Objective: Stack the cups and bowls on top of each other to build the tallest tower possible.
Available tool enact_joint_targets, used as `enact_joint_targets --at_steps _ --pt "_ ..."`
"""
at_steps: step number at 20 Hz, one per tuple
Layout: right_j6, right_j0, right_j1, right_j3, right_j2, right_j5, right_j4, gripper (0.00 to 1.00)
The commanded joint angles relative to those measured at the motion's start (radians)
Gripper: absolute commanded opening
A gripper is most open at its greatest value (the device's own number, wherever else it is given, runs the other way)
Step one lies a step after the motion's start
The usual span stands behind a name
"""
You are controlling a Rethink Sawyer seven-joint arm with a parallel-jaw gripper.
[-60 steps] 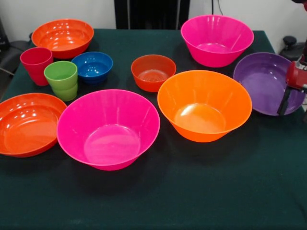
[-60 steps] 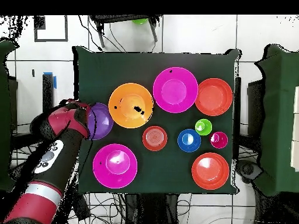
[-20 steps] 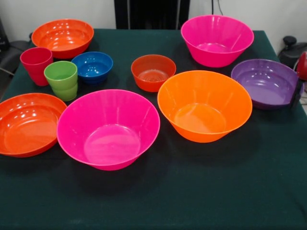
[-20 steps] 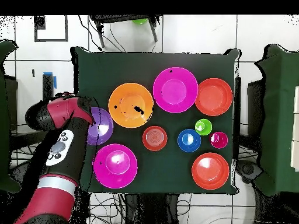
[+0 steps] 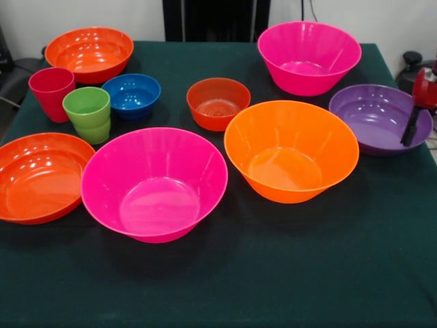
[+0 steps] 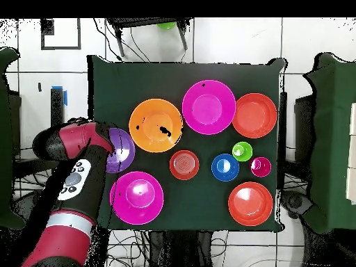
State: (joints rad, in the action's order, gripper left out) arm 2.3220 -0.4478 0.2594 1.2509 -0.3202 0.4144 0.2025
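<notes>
The gripper [image 5: 412,126] enters the front view at the right edge, a red body with one dark finger [image 5: 411,127] reaching down over the right rim of the purple bowl [image 5: 372,123]; whether its fingers are spread or pressed together cannot be told, since only that one finger shows clearly. From overhead, the red and black arm [image 6: 73,188] rises from the bottom left and bends so that its wrist lies over the left part of the purple bowl [image 6: 124,149], hiding the gripper itself. The purple bowl sits upright on the green table [image 5: 273,273], directly beneath the gripper. Just beside it, further from the gripper, stands the large orange bowl [image 5: 291,149], and behind that pair, near the table's far edge in the front view, is a large hot pink bowl [image 5: 308,56]. Beyond the orange bowl comes the small red-orange bowl [image 5: 218,102], and in front of it the second large hot pink bowl [image 5: 154,183], close to the orange one. Well apart from the gripper, across the table, are the small blue bowl [image 5: 131,94], the lime green cup [image 5: 87,113] just beside it, and the red cup [image 5: 52,91] next to the green one. The two shallow red-orange bowls lie furthest from the gripper: one [image 5: 89,52] at the far corner, the other [image 5: 39,175] at the near left edge, touching or nearly touching the pink bowl. Every bowl and cup stands singly, mouth up; nothing is stacked.
</notes>
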Motion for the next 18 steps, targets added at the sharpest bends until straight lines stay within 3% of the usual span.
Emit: enact_joint_targets --at_steps 1,18 --pt "0.009 -0.007 -0.042 0.105 0.129 -0.068 -0.092 1.0" --pt "0.054 -0.032 -0.081 0.098 0.118 -0.115 -0.083 1.0"
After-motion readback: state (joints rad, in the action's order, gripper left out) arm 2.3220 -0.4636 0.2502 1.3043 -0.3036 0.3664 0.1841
